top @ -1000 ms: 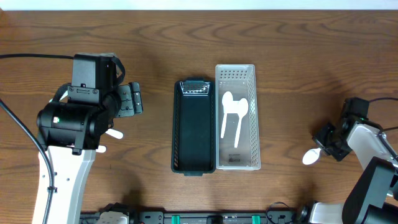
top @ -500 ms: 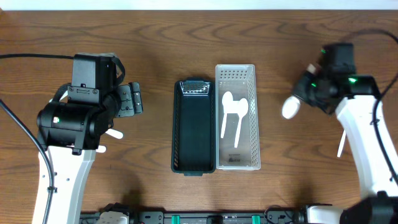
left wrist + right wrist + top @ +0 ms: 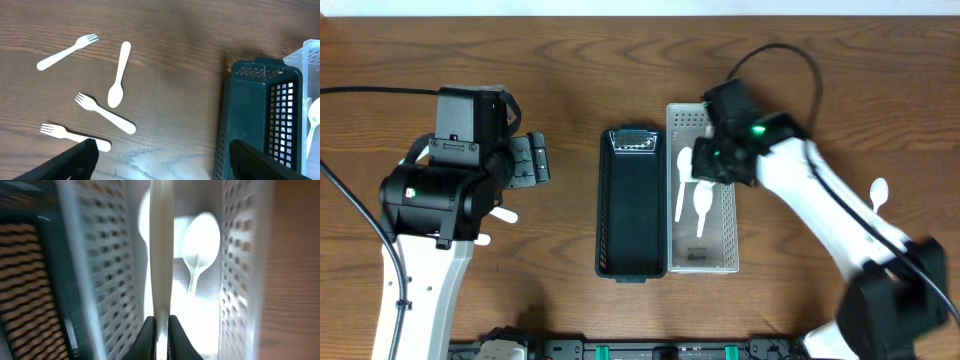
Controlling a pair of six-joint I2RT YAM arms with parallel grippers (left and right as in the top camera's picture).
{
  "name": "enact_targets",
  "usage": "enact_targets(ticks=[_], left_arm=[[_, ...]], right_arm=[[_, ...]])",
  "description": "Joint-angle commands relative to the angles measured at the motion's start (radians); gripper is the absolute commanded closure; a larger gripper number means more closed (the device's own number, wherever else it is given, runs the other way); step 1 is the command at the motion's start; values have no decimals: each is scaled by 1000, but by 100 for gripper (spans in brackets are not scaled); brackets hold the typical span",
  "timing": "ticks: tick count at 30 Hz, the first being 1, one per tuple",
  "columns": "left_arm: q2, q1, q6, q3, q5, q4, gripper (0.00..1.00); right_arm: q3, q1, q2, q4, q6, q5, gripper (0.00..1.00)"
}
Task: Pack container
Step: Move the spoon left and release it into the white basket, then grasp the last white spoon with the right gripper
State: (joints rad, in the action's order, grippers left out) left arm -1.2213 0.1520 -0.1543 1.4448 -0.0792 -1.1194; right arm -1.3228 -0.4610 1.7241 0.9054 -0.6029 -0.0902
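Pinching 1 white spoon (image 3: 161,255) by its handle, my right fingers (image 3: 161,334) hold it lengthwise over the clear tray (image 3: 725,130) so it lands beside the spoons (image 3: 701,205) lying there. My left fingers (image 3: 162,157) gape empty above forks (image 3: 105,114) on the counter (image 3: 190,60).

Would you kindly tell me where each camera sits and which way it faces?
Overhead: above the table, facing down on the dark basket and white tray; both arms show.
Left wrist: on that arm, facing down at loose forks and the basket's end; its open left pincer frames the bottom.
Right wrist: on that arm above the tray, looking down into it; right pincer grips a spoon.
Shared: overhead and left wrist both show the basket.
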Motion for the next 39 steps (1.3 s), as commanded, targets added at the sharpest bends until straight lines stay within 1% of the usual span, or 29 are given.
enact_targets(ticks=[1, 4, 6, 7, 8, 9, 10, 13, 18, 20, 21, 22, 25, 30, 32, 34, 36, 39], left_arm=[[0, -5, -4, -3, -8, -2, 14], [0, -5, -4, -3, -8, -2, 14], [0, -5, -4, -3, -8, -2, 14], [0, -5, -4, -3, -8, -2, 14], [0, -5, -4, -3, -8, -2, 14], [0, -5, -4, -3, -8, -2, 14], [0, -5, -4, -3, -9, -2, 14], [0, -5, -4, -3, -8, -2, 14], [0, -5, -4, -3, -8, -2, 14], [0, -5, -4, -3, -8, -2, 14], [0, -5, -4, -3, -8, -2, 14], [0, -5, -4, -3, -8, -2, 14], [0, -5, -4, -3, -8, -2, 14], [0, -5, -4, -3, -8, -2, 14], [0, -5, -4, -3, -8, -2, 14], [0, -5, -4, -3, -8, -2, 14], [0, -5, -4, -3, -8, -2, 13], [0, -5, -4, -3, -8, -2, 14]], right_arm=[[-1, -5, 92, 5, -23, 18, 98], [-1, -3, 162, 3, -9, 11, 95], [-1, 1, 177, -3, 0, 11, 92], [-2, 3, 176, -11, 14, 11, 87], [-5, 6, 172, -16, 26, 11, 78], [-12, 10, 164, -16, 37, 11, 73], [-27, 15, 158, -12, 54, 11, 69], [-106, 39, 130, 30, 112, 11, 67], [-338, 124, 61, 203, 189, 92, 68], [-436, 188, 23, 284, 199, 174, 67], [-464, 214, 11, 309, 201, 200, 63], [-497, 254, -6, 345, 201, 235, 61], [-534, 386, -48, 421, 264, 288, 60], [-498, 616, -43, 540, 391, 304, 59], [-441, 692, -41, 535, 395, 304, 59], [-354, 753, -41, 489, 395, 301, 58], [-242, 801, -41, 407, 396, 284, 57], [-71, 849, -39, 264, 420, 240, 49]])
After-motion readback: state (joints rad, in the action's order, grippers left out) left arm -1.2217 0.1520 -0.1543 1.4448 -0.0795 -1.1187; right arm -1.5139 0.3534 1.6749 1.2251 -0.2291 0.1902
